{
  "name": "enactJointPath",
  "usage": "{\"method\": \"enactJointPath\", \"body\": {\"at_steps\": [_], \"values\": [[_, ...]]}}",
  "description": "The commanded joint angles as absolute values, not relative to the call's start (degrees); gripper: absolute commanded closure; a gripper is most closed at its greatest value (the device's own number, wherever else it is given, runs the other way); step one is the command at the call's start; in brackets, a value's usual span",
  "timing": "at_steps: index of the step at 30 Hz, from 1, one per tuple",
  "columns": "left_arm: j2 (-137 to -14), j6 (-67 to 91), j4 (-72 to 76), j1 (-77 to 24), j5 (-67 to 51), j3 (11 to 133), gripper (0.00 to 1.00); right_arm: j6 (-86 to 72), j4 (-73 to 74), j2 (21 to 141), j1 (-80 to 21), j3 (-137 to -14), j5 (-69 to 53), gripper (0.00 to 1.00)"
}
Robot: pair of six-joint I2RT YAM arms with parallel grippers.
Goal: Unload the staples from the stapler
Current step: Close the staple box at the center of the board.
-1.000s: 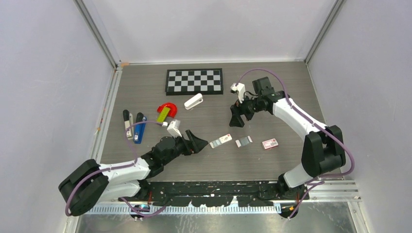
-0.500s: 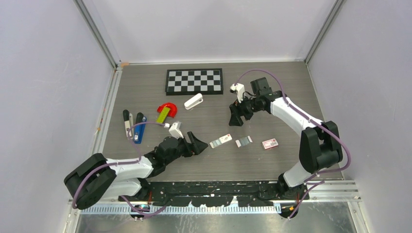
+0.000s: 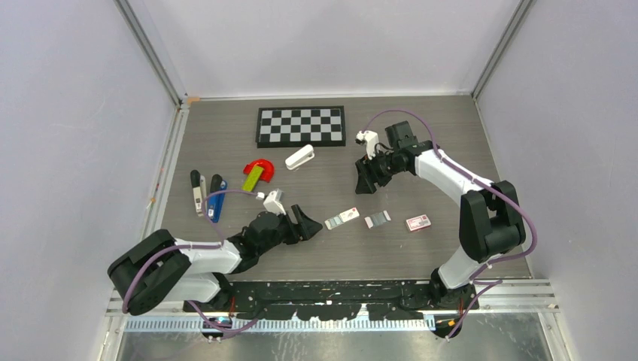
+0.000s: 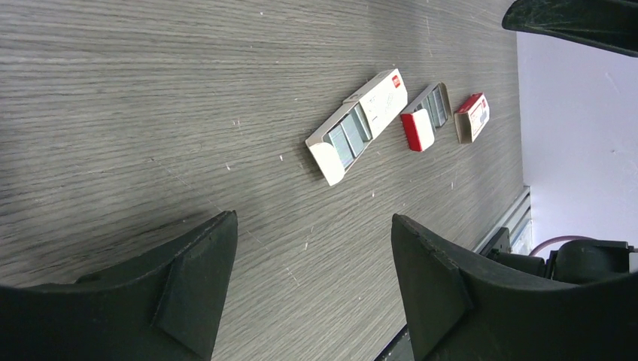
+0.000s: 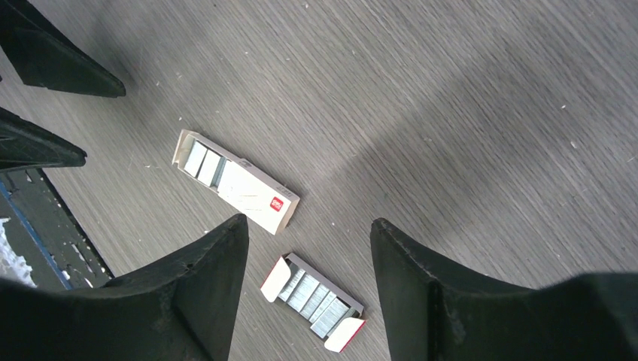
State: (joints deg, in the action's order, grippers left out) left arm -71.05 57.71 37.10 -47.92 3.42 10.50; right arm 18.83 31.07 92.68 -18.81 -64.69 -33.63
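Note:
The blue stapler (image 3: 217, 199) lies at the left of the table, far from both grippers; any staples inside it are hidden. My left gripper (image 3: 308, 223) (image 4: 312, 218) hovers low over bare wood, open and empty, pointing at a white staple box (image 4: 357, 128). My right gripper (image 3: 366, 180) (image 5: 308, 220) hangs above the table's middle, open and empty. Below it lies an opened red-flapped staple box (image 5: 312, 301) (image 3: 378, 219) with strips of staples showing.
A white stapler (image 3: 299, 157), a red tape dispenser (image 3: 259, 167), a green block (image 3: 253, 177) and a checkerboard (image 3: 301, 125) lie at the back. A black-and-white tool (image 3: 197, 192) rests beside the blue stapler. A third staple box (image 3: 418, 222) sits right.
My right gripper's jaws have narrowed a little and its arm has shifted slightly back. The left arm's elbow swung right while its gripper stayed almost in place.

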Motion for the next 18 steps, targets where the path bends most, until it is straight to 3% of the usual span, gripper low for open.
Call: {"method": "enactJointPath", "body": {"at_steps": [1, 14, 18], "values": [[-73.31, 58.83, 41.4, -47.72, 3.63, 12.5, 0.25, 16.62, 29.1, 93.69, -19.39, -65.64, -31.65, 0.37], [-80.89, 60.73, 42.57, -47.75, 5.77, 14.64, 0.34, 14.88, 28.39, 95.69, -19.63, -66.05, -28.61, 0.47], [-83.03, 61.85, 38.82, -47.79, 7.28, 17.3, 0.41, 13.15, 27.44, 96.73, -20.55, -66.27, -25.43, 0.57]]}}
